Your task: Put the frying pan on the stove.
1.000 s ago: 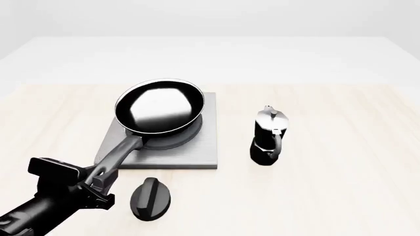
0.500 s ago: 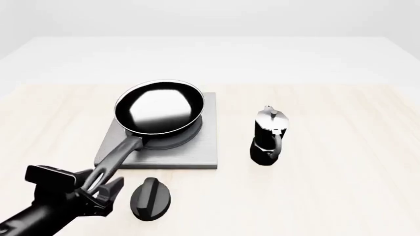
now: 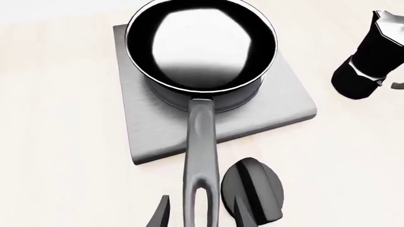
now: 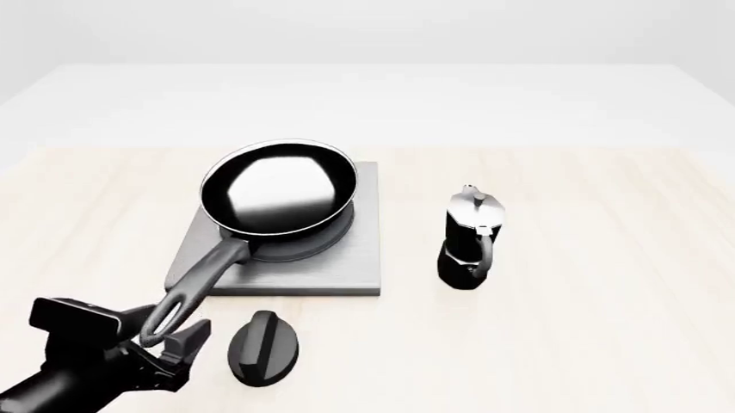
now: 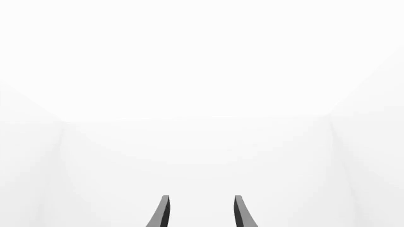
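Front view: round shallow black frying pan with glossy inside point(image 4: 278, 189) sits on flat square grey metal stove with raised rings point(image 4: 333, 267), bowl over rings. Placement step looks done; release and retreat in hand. Left gripper point(image 4: 172, 331) jaws spread either side of handle's loop end, not clamping. Next move calls for backing straight off along handle, clear of small black oval knob point(image 4: 264, 346) beside stove's near edge. Pan's long axis runs diagonal; long dark grey handle point(image 4: 198, 280) points from stove toward left gripper. Right gripper point(image 5: 198, 213) parted, holding nothing.

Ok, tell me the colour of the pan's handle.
Dark grey, glossy; the frying pan handle shows best in the left wrist view.
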Robot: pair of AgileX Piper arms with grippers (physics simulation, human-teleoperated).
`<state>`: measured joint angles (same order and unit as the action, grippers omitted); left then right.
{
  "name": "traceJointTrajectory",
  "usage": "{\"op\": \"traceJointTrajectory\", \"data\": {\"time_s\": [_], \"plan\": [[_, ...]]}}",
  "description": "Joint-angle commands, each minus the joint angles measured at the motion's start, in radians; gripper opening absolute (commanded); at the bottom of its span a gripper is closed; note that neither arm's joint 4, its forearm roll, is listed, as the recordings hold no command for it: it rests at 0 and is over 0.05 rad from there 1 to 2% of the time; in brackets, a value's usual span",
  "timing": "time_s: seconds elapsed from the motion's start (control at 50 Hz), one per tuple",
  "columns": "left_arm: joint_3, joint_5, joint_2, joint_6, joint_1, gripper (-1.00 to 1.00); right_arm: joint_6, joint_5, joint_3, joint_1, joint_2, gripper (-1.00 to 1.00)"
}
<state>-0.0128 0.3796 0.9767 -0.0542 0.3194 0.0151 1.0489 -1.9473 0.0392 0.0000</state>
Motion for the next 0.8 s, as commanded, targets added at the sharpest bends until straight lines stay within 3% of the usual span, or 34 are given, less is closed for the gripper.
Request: {"op": "traceJointTrajectory", "data": {"time_s": [0.02, 0.08, 0.5, 0.8], "plan": [[-0.018, -0.191, -0.181, 0.012, -0.008, 1.0, 0.001, -0.001, 0.002, 0.002, 0.0, 1.0], [-0.033, -0.272, -0.259, 0.022, -0.02, 1.0, 0.001, -0.001, 0.002, 0.003, 0.0, 1.0], [-0.136, -0.546, -0.488, 0.058, -0.003, 1.0, 0.007, 0.004, -0.008, 0.003, 0.0, 1.0], [-0.352, -0.767, -0.643, 0.162, -0.048, 1.0, 0.004, 0.003, -0.007, 0.004, 0.0, 1.0]]}}
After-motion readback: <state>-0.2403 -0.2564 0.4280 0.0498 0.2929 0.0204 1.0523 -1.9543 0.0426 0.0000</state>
